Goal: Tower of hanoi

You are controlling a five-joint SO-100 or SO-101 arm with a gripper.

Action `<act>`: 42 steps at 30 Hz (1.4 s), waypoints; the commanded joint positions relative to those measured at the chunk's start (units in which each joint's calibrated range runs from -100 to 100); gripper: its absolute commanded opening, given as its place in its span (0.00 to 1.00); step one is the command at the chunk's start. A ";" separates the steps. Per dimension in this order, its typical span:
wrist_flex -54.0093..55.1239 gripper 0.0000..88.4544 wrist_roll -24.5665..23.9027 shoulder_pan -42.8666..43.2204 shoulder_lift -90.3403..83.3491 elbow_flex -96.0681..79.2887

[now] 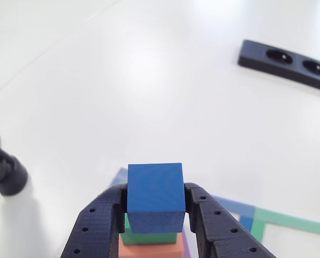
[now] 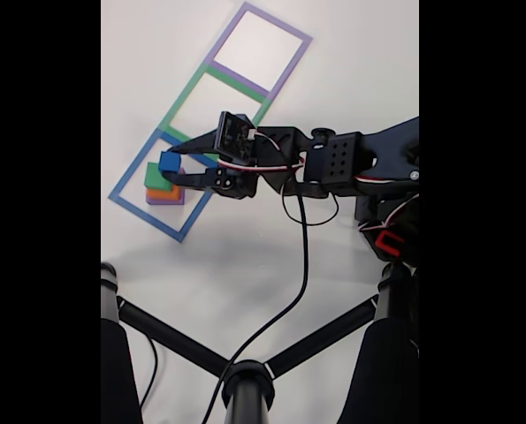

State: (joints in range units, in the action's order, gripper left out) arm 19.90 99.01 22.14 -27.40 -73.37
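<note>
- The gripper [image 1: 155, 207] is clenched on the one dark blue cube [image 1: 155, 196]; each black finger presses one side of it, so the jaws stand only as wide as the cube.
- In the other view the blue cube sits just over one green cube [image 1: 149, 236]; I cannot tell if they touch.
- Under the green one lies one orange cube [image 1: 150, 250], cut off by the picture's lower edge.
- One purple cube [image 2: 165, 200] is at the bottom of the stack, seen in the fixed view.
- The stack stands inside the blue square outline [image 2: 132, 173]; one green outline [image 2: 185, 91] and one purple outline [image 2: 285, 25] follow in a row.
- One black strip [image 1: 286, 62] with two round holes lies well apart, cut off at the right.
</note>
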 commanded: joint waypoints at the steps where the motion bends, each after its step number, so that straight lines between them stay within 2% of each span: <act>1: 5.31 0.02 0.99 0.69 2.64 0.63; 11: 9.03 0.02 0.99 0.69 9.61 4.17; 42: 9.03 0.03 0.99 1.15 16.66 10.44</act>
State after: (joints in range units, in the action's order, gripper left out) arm 27.53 99.01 22.96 -10.51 -65.54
